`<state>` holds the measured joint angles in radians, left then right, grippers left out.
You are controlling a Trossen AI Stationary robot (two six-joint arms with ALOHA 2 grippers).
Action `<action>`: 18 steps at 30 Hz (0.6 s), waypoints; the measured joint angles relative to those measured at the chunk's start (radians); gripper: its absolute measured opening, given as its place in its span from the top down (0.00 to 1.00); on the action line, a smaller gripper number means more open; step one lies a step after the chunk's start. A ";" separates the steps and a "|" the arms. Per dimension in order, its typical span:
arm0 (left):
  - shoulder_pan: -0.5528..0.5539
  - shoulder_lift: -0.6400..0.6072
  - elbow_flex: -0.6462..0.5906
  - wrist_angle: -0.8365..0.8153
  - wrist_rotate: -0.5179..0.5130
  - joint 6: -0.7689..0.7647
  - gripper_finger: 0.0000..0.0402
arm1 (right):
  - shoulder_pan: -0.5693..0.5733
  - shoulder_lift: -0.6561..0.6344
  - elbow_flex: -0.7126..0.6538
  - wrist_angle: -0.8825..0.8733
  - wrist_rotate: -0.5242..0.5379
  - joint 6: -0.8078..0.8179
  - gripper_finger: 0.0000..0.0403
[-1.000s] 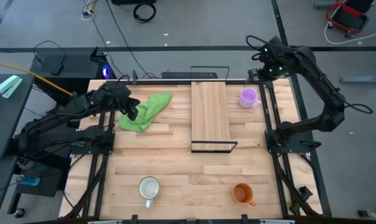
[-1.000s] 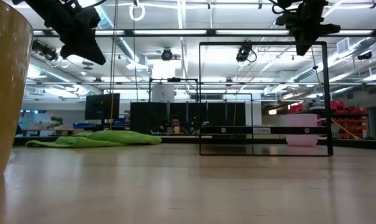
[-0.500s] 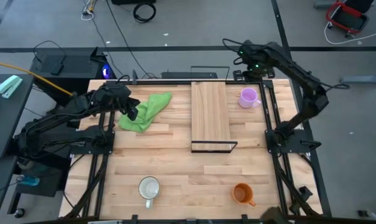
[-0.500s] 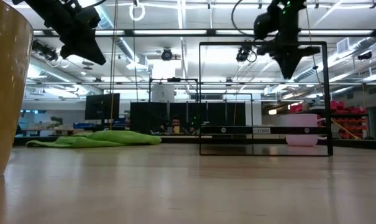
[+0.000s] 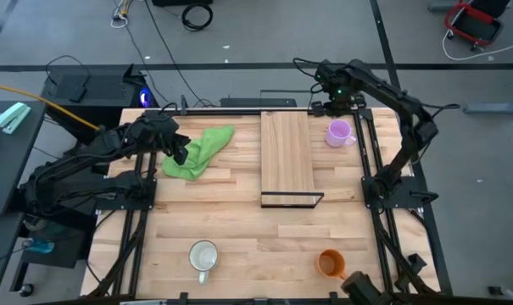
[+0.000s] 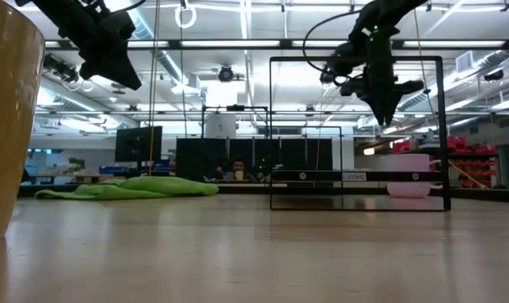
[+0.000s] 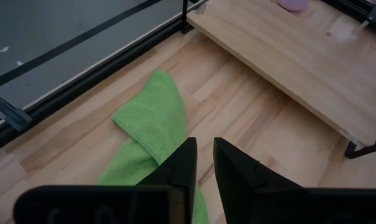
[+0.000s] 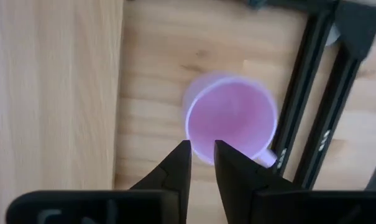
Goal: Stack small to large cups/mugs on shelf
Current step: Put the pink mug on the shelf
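We see the right gripper [image 8: 202, 163], fingers nearly together and empty, above the light purple handled mug [image 5: 338, 133], just beside the long light-wood shelf [image 5: 287, 153]. The left gripper [image 7: 200, 163], equally narrow, hovers over a green cloth [image 5: 197, 151].

My shelf [image 5: 287, 157] lies lengthwise across the middle of the desk [image 5: 239, 216], black frame at its near end. Just right of the shelf's far end stands the light purple mug [image 5: 338, 132], and my right claw [image 5: 331, 105] hangs by that far corner, beside the mug. Left of the shelf lies a green cloth [image 5: 197, 150], with my left claw [image 5: 180, 151] over it. Well nearer than the shelf sit the white mug [image 5: 203, 256] and the orange mug [image 5: 330, 263].
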<state>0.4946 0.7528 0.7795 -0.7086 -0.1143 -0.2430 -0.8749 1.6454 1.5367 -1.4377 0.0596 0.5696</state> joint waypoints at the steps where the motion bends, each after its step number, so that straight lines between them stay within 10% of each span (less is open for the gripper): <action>1: 0.000 0.000 0.000 0.000 0.000 0.000 0.84 | 0.000 -0.007 -0.022 0.010 -0.024 0.007 0.79; 18: 0.000 0.000 -0.001 0.000 0.000 0.000 0.84 | -0.005 -0.083 -0.340 0.269 -0.077 0.059 0.77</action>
<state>0.4946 0.7528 0.7787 -0.7082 -0.1146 -0.2431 -0.8797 1.5627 1.1968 -1.1684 -0.0174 0.6285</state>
